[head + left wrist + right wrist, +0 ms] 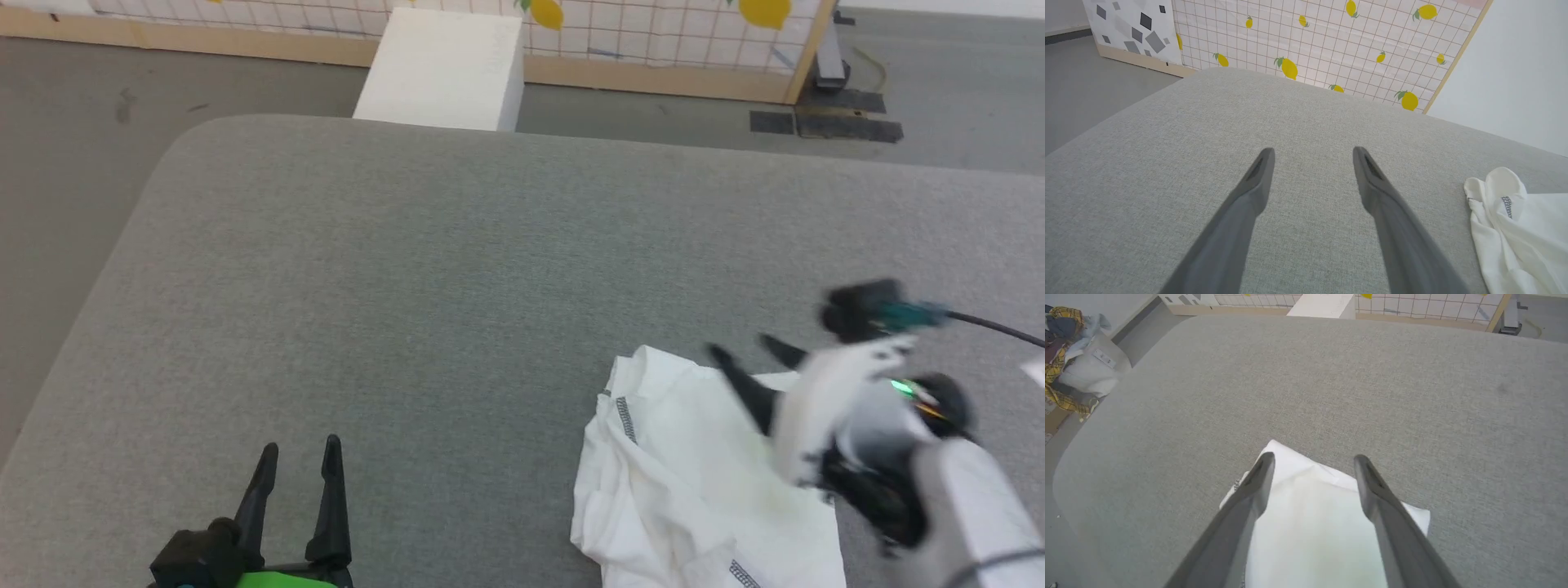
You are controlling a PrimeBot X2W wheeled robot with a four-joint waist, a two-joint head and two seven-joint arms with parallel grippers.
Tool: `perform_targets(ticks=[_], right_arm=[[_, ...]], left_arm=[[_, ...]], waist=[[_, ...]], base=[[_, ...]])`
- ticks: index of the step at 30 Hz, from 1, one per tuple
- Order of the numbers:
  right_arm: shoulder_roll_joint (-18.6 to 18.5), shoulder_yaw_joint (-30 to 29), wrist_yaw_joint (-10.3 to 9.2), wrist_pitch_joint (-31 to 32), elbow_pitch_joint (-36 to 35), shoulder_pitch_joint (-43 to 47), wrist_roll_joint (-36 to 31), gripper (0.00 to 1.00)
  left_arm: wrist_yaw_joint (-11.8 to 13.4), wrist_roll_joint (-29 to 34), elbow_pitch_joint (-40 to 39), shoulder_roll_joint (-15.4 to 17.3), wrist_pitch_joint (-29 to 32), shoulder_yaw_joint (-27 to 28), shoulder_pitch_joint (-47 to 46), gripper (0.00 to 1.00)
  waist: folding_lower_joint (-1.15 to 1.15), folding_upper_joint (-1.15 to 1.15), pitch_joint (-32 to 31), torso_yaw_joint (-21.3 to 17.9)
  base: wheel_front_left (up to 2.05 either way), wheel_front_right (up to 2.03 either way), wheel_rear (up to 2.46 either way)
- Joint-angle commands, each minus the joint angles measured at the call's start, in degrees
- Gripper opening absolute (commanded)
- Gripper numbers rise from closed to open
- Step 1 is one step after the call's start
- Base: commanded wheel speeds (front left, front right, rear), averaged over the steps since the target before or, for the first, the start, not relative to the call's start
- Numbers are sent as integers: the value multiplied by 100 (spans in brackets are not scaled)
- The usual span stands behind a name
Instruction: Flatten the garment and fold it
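Lying bunched beneath right gripper, jaws spread apart: garment, ungripped.

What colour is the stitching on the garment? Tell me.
Grey stitching on the white garment, clearest in the left wrist view.

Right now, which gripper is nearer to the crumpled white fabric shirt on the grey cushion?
Right. The right gripper is open directly over the white fabric shirt; the left gripper, also open, is off to its left over the grey cushion.
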Motion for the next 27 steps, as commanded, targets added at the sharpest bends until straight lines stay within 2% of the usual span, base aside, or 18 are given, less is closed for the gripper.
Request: perform_targets(ticks=[1,5,8,13,18,27], right_arm=[[-61,-187,-8,75,-201,275,-90,100],[-56,-751,-8,448,-871,984,-196,100],[97,-1113,-8,706,-1287,1522,-161,100],[322,-1486,-8,817,-1537,2081,-101,100],[412,-1492,-8,636,-1250,2097,-49,100],[449,-1228,-8,256,-114,1662,213,100]], left_arm=[[9,20,-34,37,-22,13,-88,100],[25,16,-82,60,-22,26,-99,100],[23,11,-92,60,-22,10,-127,100],[13,0,-73,61,-23,-18,-175,100],[10,-1,-53,97,-6,-32,-212,100],[28,-12,-127,197,106,-46,-184,100]], waist=[[0,0,71,-83],[0,0,167,-180],[0,0,236,-208],[0,0,329,-231],[0,0,345,-236],[0,0,280,-169]], base=[[0,0,0],[0,0,0],[0,0,0],[0,0,0],[0,0,0],[0,0,0]])
